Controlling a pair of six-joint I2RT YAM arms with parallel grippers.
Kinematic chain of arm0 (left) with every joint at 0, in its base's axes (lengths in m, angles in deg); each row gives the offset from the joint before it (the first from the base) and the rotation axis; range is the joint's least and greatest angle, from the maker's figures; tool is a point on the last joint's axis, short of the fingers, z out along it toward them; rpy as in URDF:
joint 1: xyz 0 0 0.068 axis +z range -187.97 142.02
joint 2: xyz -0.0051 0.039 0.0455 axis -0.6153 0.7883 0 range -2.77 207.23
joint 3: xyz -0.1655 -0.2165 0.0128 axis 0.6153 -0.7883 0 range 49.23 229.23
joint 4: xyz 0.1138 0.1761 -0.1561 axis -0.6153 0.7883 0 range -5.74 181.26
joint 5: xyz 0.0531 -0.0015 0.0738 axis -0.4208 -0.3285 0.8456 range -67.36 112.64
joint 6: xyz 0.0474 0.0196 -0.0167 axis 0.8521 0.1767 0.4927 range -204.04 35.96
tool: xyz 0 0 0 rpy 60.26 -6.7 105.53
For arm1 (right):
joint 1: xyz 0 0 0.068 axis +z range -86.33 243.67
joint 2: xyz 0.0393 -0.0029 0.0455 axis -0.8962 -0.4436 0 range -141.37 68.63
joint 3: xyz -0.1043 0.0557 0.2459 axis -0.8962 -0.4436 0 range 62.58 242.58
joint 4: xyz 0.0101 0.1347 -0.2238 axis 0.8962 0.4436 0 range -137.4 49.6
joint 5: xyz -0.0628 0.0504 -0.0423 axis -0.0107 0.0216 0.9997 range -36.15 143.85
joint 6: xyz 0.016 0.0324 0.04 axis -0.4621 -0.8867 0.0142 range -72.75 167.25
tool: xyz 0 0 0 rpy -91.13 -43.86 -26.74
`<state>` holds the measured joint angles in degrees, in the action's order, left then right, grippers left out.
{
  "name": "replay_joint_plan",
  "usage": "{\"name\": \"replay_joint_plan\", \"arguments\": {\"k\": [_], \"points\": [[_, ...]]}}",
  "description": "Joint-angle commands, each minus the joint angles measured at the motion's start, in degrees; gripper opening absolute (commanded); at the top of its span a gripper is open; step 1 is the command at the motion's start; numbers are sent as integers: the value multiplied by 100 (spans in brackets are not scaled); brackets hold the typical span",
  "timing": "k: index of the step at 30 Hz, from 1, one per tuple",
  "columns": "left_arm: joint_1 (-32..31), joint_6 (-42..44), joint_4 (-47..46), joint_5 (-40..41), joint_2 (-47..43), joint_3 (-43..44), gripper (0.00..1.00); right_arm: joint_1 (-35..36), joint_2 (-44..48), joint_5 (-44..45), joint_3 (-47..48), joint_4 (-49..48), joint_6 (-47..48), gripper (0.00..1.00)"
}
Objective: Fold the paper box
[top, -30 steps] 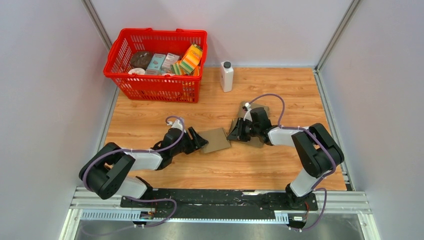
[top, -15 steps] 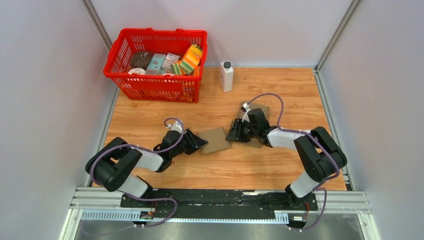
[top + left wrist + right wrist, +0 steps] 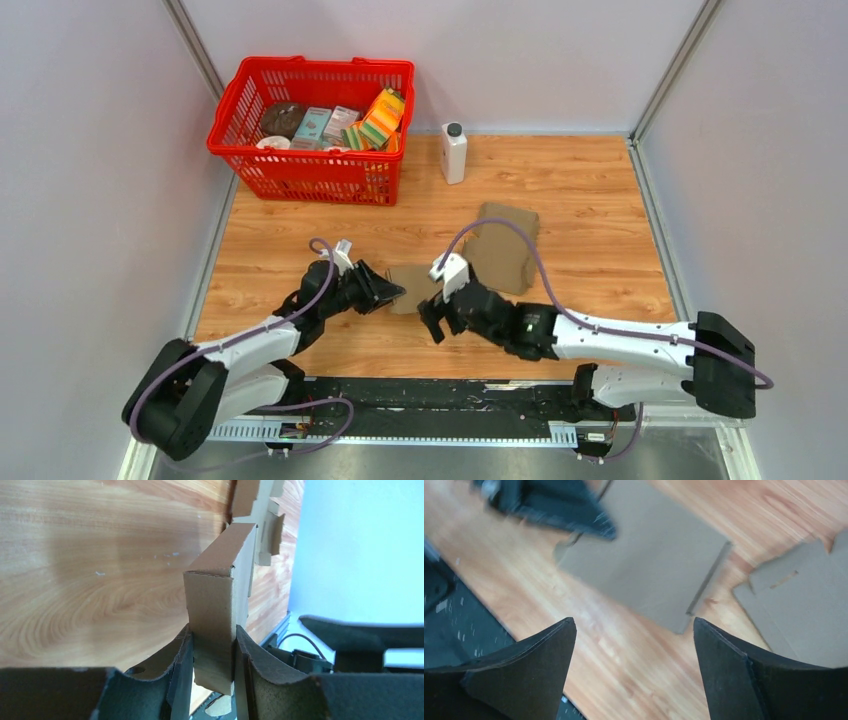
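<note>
The paper box (image 3: 408, 279) is a shallow brown cardboard box near the table's middle. My left gripper (image 3: 388, 292) is shut on its left edge. In the left wrist view the box (image 3: 212, 587) stands edge-on, pinched between both pads, left gripper (image 3: 212, 647). My right gripper (image 3: 434, 322) hovers just right of and nearer than the box, open and holding nothing. From the right wrist view the box (image 3: 651, 562) lies beyond the wide-spread right gripper (image 3: 634, 625), with the left gripper (image 3: 559, 507) at its far corner.
A flat cardboard sheet (image 3: 506, 250) lies behind the right arm, also seen as a sheet (image 3: 804, 610) at the right. A red basket (image 3: 300, 165) of groceries stands at the back left, a white bottle (image 3: 453, 152) beside it. Walls enclose the table.
The right gripper let go of the box, opened wide and drew back toward the near edge. The left gripper closed on the box and lifted its edge slightly.
</note>
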<state>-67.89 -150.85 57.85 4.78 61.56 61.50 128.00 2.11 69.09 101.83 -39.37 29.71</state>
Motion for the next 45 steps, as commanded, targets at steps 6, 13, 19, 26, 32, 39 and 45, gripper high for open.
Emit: {"name": "replay_joint_plan", "arguments": {"k": [6,13,19,26,32,39,45], "points": [[662,-131,2183,-1447,-1782,153,30,2292,-940,3186,311,-749,2939,88],[811,-631,2528,-2185,-2469,-146,30,2724,-1863,4205,286,-2339,4424,83],[829,-824,2826,-2309,-2856,-243,30,2935,-2347,4768,5,-4106,5664,75],[847,-887,2808,-2371,-2874,-296,35,3032,-2366,4751,-136,-4372,5797,47],[847,-519,3106,-1993,-3171,-42,57,3006,-2234,4497,-58,-3565,4929,31],[847,1438,5509,-362,-3971,890,76,2699,-1857,3480,242,-1431,3347,20],[847,2197,6727,995,-5281,1111,72,1551,-1075,918,619,371,2134,20]]}}
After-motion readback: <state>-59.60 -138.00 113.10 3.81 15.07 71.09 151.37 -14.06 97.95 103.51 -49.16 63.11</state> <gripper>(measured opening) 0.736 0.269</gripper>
